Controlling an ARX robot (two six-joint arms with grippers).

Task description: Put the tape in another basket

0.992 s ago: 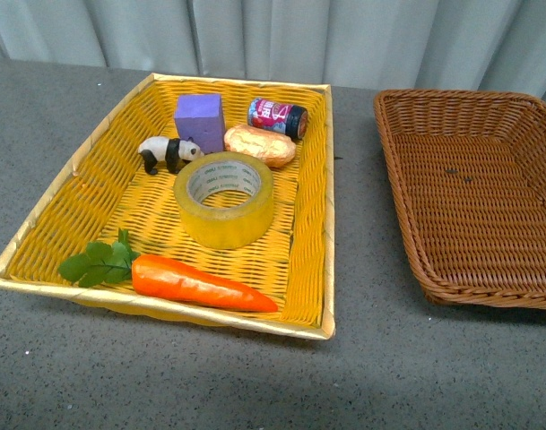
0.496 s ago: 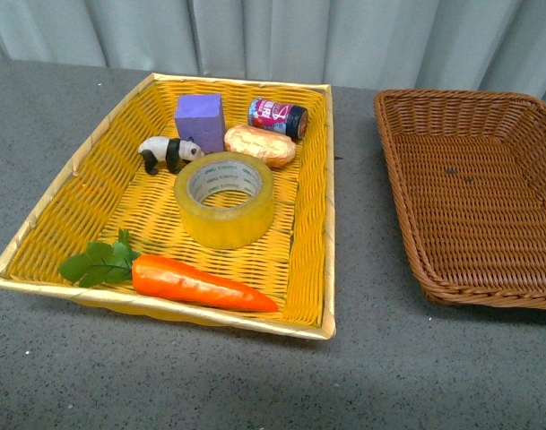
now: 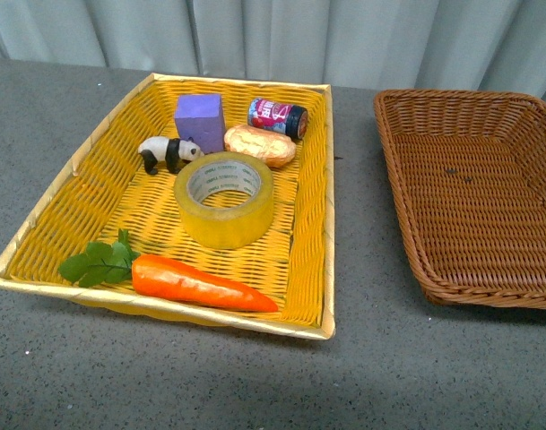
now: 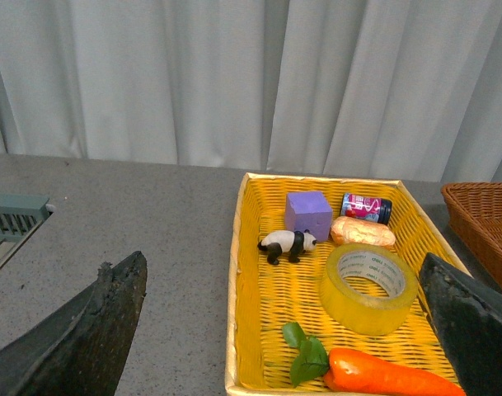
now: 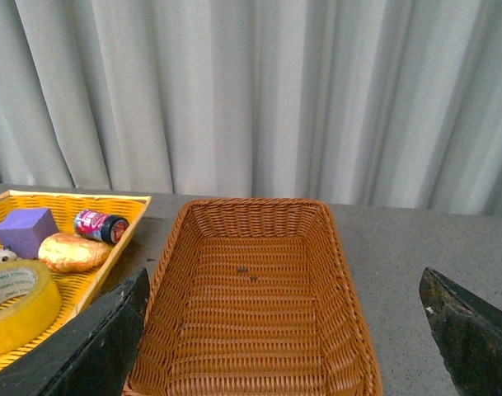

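The yellow tape (image 3: 224, 198) lies flat in the middle of the bright yellow woven tray (image 3: 75, 170); it also shows as the tape (image 4: 368, 287) and the tape (image 5: 13, 304) in the wrist views. To the right stands the brown wicker basket (image 3: 407, 193), also seen as the basket (image 5: 251, 330), with nothing in it. Neither arm shows in the front view. My left gripper (image 4: 288, 334) is open, well back from the yellow tray with the tape ahead of it. My right gripper (image 5: 288, 334) is open, facing the brown basket.
In the yellow tray with the tape are a carrot (image 3: 196, 282), a toy panda (image 3: 167, 150), a purple block (image 3: 199, 119), a small can (image 3: 277, 117) and a small bread roll. A grey curtain (image 3: 273, 36) hangs behind the grey table (image 3: 362, 358).
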